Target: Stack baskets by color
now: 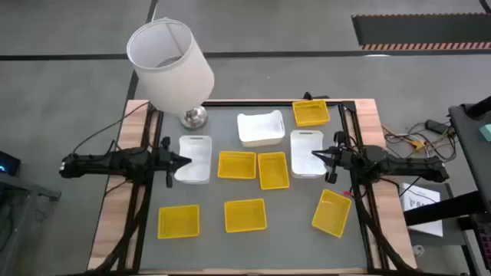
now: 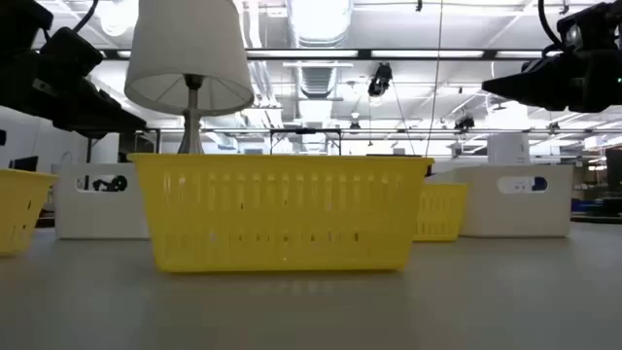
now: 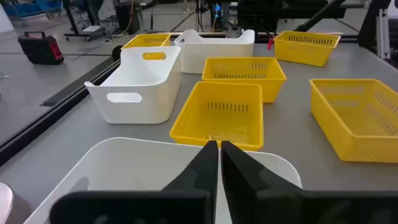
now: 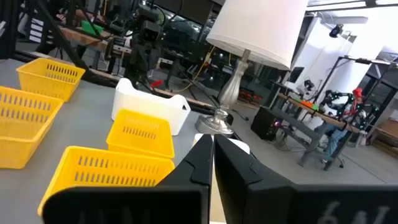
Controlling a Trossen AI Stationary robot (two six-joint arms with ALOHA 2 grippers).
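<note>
Three white baskets rest on the grey mat: a left one (image 1: pixel 194 159), a far one (image 1: pixel 261 127) and a right one (image 1: pixel 307 153). Several yellow mesh-sided baskets stand around them: two side by side in the middle (image 1: pixel 236 165) (image 1: pixel 273 169), one at the far right (image 1: pixel 311 113), three along the near side (image 1: pixel 178 221) (image 1: pixel 245 215) (image 1: pixel 331 212). My left gripper (image 1: pixel 186 160) (image 3: pixel 219 149) hovers shut over the left white basket (image 3: pixel 124 168). My right gripper (image 1: pixel 313 156) (image 4: pixel 211 146) hovers shut over the right white basket. In the low view both arms hang well above the baskets.
A table lamp with a large white shade (image 1: pixel 170 54) on a chrome base (image 1: pixel 193 116) stands at the far left corner. The mat is framed by a wooden table edge (image 1: pixel 115 207). The near right yellow basket sits turned at an angle.
</note>
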